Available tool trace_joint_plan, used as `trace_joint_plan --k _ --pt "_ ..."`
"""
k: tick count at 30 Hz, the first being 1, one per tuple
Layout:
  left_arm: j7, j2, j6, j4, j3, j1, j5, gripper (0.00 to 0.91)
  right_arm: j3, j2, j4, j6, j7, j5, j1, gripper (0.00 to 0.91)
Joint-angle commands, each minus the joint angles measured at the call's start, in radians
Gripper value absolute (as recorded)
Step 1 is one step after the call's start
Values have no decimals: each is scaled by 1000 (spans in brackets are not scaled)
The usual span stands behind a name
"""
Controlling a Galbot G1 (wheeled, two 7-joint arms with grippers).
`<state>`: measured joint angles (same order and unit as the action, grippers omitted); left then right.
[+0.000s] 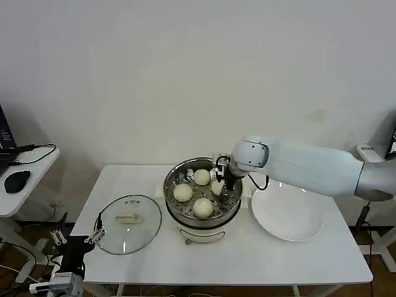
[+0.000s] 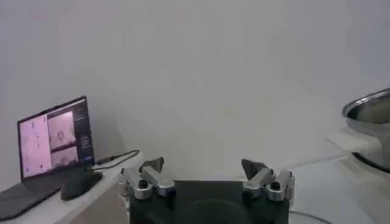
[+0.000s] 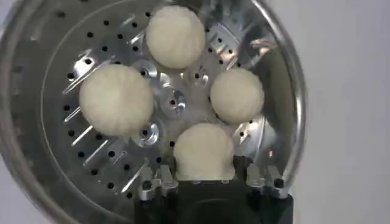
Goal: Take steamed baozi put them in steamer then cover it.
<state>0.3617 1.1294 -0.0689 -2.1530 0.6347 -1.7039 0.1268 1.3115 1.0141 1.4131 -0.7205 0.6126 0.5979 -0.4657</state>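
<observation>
Baozi [image 3: 203, 154] (4th) between right gripper [image 3: 207, 181] fingers, in steamer [image 3: 36, 91].

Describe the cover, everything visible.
The cover is a round clear glass lid with a metal rim and a pale cream bar handle at its centre. It lies flat on the white table, handle up, on the robot's left of the steamer, not on it. No gripper touches it.
</observation>
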Motion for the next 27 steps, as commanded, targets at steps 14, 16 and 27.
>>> trace_joint_plan --k 14,16,27 --pt "0 -2 -4 3 0 8 1 907 -35 -21 34 -8 -22 20 -42 907" --pt "0 -3 -4 5 1 8 2 907 -42 -41 65 -8 -29 36 -70 907" --pt "-2 -18 -9 16 2 20 26 907 -164 -288 333 -4 -274 197 -130 907"
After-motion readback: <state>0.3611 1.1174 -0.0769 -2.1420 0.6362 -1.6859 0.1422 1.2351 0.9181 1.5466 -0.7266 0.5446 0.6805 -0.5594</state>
